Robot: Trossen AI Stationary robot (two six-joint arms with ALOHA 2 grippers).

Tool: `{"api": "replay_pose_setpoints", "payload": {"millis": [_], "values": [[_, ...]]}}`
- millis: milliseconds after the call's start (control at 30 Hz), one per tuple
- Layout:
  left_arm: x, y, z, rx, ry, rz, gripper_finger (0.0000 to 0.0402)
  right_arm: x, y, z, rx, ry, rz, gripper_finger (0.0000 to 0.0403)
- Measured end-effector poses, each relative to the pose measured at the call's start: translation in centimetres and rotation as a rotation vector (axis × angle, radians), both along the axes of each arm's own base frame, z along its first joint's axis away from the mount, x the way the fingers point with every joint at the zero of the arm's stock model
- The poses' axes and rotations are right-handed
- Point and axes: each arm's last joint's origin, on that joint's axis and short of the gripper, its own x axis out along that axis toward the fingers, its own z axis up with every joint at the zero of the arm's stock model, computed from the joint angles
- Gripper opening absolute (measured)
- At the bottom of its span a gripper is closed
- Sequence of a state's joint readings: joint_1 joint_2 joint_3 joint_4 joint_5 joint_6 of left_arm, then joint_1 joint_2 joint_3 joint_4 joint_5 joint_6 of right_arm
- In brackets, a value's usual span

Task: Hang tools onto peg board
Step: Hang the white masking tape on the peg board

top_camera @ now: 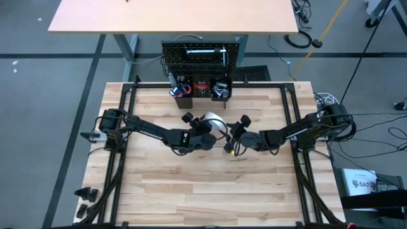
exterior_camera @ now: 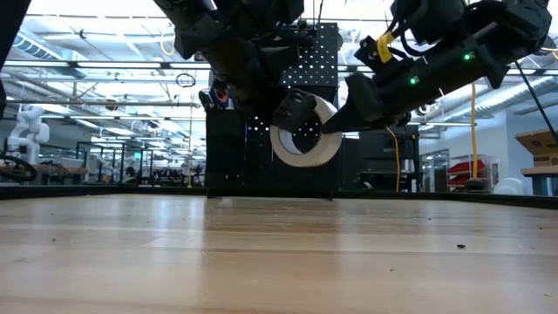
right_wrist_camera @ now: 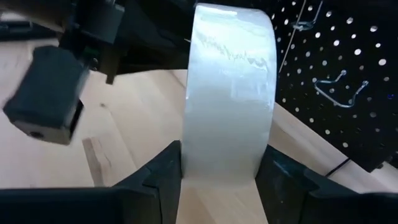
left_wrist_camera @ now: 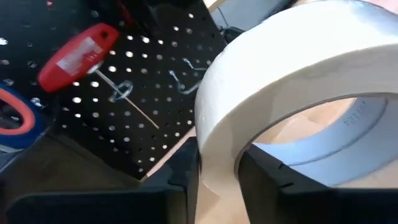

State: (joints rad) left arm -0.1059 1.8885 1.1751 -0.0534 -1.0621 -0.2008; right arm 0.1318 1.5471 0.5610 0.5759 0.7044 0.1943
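Presently, the tape roll (exterior_camera: 305, 139) is seen lifted clear of the table (exterior_camera: 279, 253), held upright in mid-air in front of the peg board (top_camera: 202, 58), near the middle of the table's far half. It is flanked by both arms, the left gripper (top_camera: 206, 135) meeting it from the left and the right gripper (top_camera: 230, 141) from the right.

From the left wrist view, the roll's band (left_wrist_camera: 298, 93) is shown between the left fingers (left_wrist_camera: 180, 177), one finger inside the ring and the other outside it; those jaws are opening to let go of the tape. From the right wrist view, the roll (right_wrist_camera: 229, 93) is shown standing edge-on between the right fingers (right_wrist_camera: 158, 177), which lie against its two flat sides, so that the tape's width is grasped by the right jaws. The left arm's dark housing (right_wrist_camera: 46, 93) is visible just beyond the roll in that view.

On the board, a red screwdriver (left_wrist_camera: 78, 56) is seen hanging, its thin shaft slanting across the holes, with bare wire hooks (left_wrist_camera: 186, 78) beside it. An orange scissor handle (left_wrist_camera: 15, 115) is partly visible at the edge of the same view. Black bins (top_camera: 200, 91) along the board's lower edge are shown holding further tools, which cannot be told apart from above.
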Motion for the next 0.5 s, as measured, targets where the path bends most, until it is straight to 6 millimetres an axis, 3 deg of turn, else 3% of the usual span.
{"api": "replay_pose_setpoints", "payload": {"millis": [300,400,500], "values": [[-1.3,-0.4,0.2,0.008,0.202,-0.077,0.0158,-1.7,-0.9,0.4,0.008,0.143,-0.031,0.0158],[-2.1,-0.7,1.0,-0.005,0.210,-0.071,0.0161,-3.4,-1.6,1.0,0.064,0.101,0.013,0.0158],[-2.9,-0.9,2.5,-0.025,0.174,-0.062,0.0162,-5.9,-2.4,0.2,0.124,0.053,0.111,0.0158]]}}
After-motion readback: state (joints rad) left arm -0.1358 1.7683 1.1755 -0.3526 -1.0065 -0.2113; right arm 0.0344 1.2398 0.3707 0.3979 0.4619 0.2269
